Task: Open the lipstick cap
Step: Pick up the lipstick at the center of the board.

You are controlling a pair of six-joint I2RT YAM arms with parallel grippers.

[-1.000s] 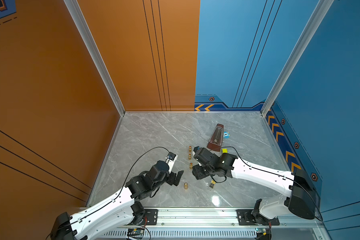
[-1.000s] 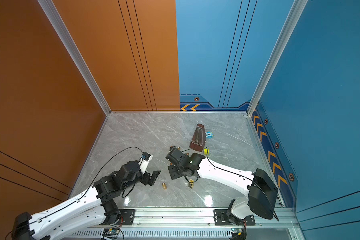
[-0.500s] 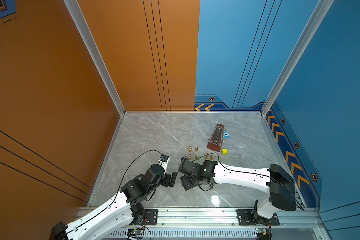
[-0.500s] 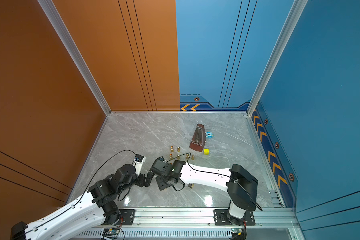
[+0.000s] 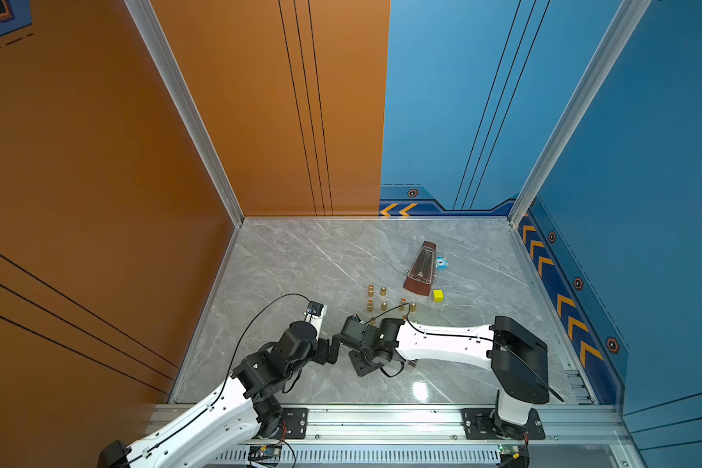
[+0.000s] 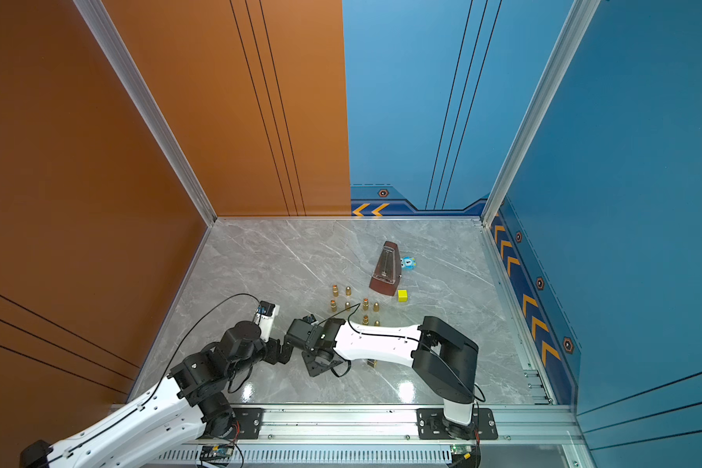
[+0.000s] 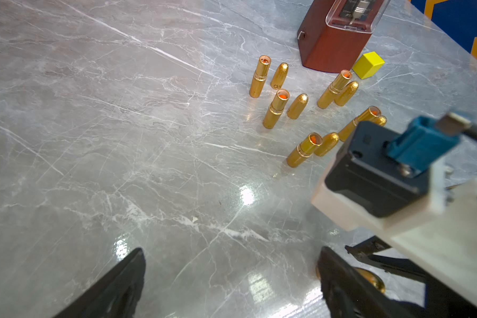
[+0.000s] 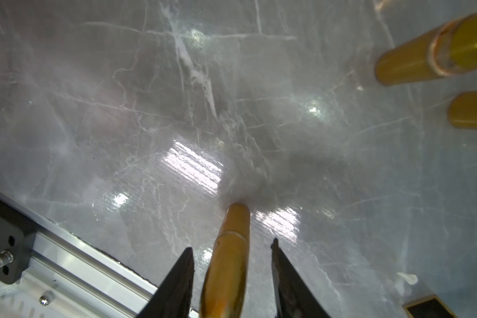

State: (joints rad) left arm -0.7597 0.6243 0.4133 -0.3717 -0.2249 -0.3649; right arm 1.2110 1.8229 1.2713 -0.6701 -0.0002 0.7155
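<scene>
Since a second ago the right arm has brought its gripper a short way over and down. The right gripper now stands over the lone lipstick, which stood free before. The left gripper has shifted only a little and sits just beside the right one.

The lipstick stands upright near the front rail with its cap on, between the right fingers. A gap shows on each side, so the jaws are apart around it and do not grip it. The left jaws are spread wide over bare table.

Both grippers work close to the rail. From them, bare marble runs to the back along the orange wall. On the blue-wall side the other things stand close behind the right arm.

Counted in the left wrist view:
- five opened tubes
- five loose caps, one just beside each tube
- one metronome
- one yellow cube

In a top view there is also one toy clock. There is one capped lipstick.
</scene>
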